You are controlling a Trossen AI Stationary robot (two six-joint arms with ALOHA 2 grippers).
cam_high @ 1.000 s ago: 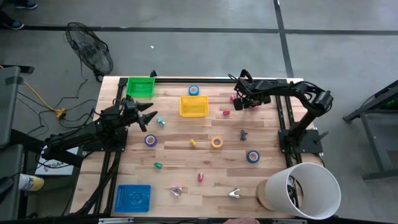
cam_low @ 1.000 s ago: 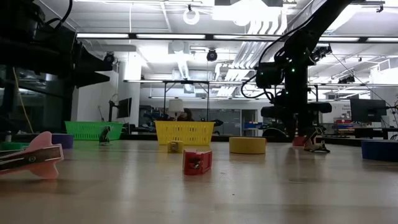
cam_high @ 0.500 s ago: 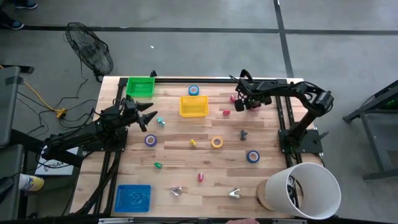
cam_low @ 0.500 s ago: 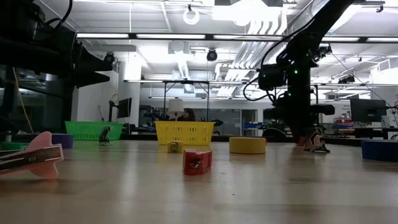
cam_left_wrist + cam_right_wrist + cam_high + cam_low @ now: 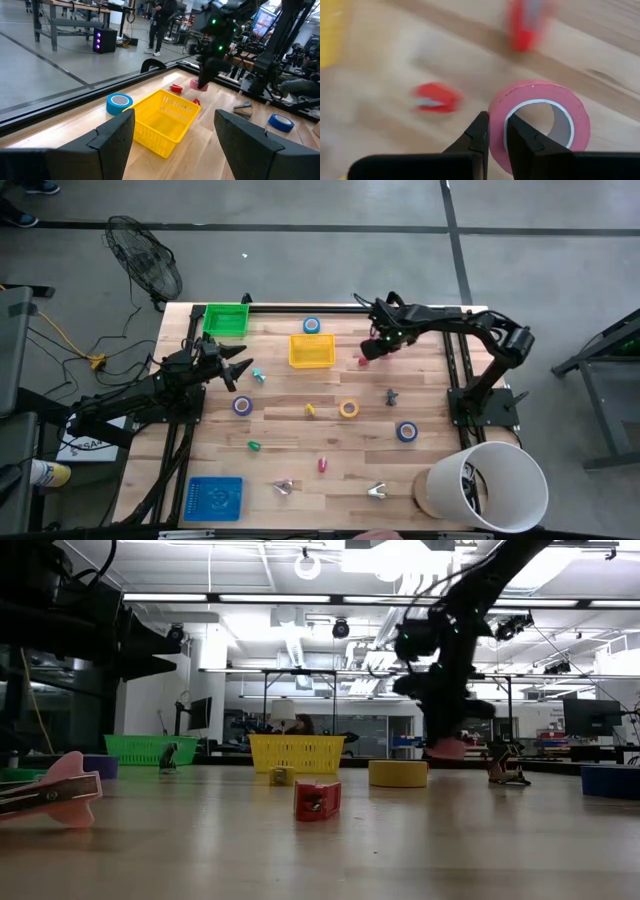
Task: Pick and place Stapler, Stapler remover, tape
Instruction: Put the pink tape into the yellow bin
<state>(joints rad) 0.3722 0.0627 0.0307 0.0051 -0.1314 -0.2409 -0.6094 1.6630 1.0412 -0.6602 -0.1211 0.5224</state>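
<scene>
**Pink tape roll in the air, yellow basket just to one side**

The right hand (image 5: 495,131) has its two fingers nearly closed on the wall of the pink tape roll (image 5: 537,117), one finger inside the ring's open centre and one outside. In the low view the roll (image 5: 447,748) hangs clear above the desk (image 5: 400,840), so it is carried, not resting. From above, the right hand (image 5: 372,348) is over the far part of the desk, and the yellow basket (image 5: 311,350) sits near it, toward the left arm's side, with only a strip of bare wood between them. That is the relation the next move turns on, as I read it: the basket lies sideways from the held roll, at about the same depth on the desk, so a short level carry across would put the roll over the basket's open top. Whether the basket is the intended target I cannot say for certain. Two small red pieces (image 5: 436,97) lie on the wood under the hand.

The left hand (image 5: 238,366) waits near the green basket (image 5: 225,318), fingers spread wide and holding nothing. The other tape rolls lie on the desk: a blue one (image 5: 312,325) behind the yellow basket, a purple-blue one (image 5: 242,406), a yellow-orange one (image 5: 348,409) and another blue (image 5: 406,431)
</scene>
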